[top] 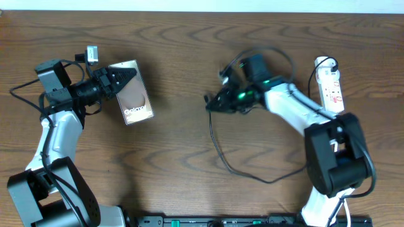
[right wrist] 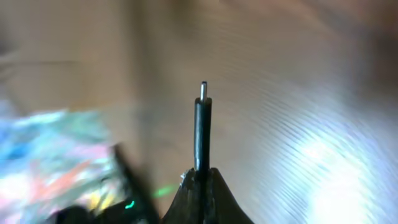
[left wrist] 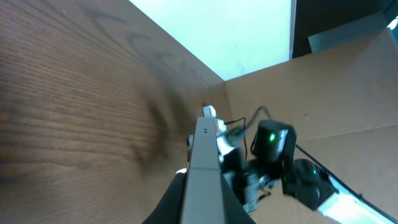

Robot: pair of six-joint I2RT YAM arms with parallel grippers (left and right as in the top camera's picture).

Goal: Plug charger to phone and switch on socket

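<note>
The phone (top: pixel 134 92), glossy brownish with white "Galaxy" lettering, is at the left, tilted up off the table. My left gripper (top: pixel 126 77) is shut on its top end; the left wrist view shows its grey edge (left wrist: pixel 204 174) between the black fingers. The charger is a long thin black cable (top: pixel 218 151) looping across the middle of the table. My right gripper (top: pixel 211 104) is shut on the charger's plug end, which points left toward the phone. In the right wrist view the plug tip (right wrist: pixel 203 118) sticks straight out of the fingers. The socket (top: pixel 331 85) is a white strip at the far right.
A black cord and plug (top: pixel 323 62) sit at the socket's far end. A brown cardboard wall (left wrist: pixel 323 93) shows in the left wrist view behind my right arm. Bare wood table (top: pixel 189 50) lies between the grippers.
</note>
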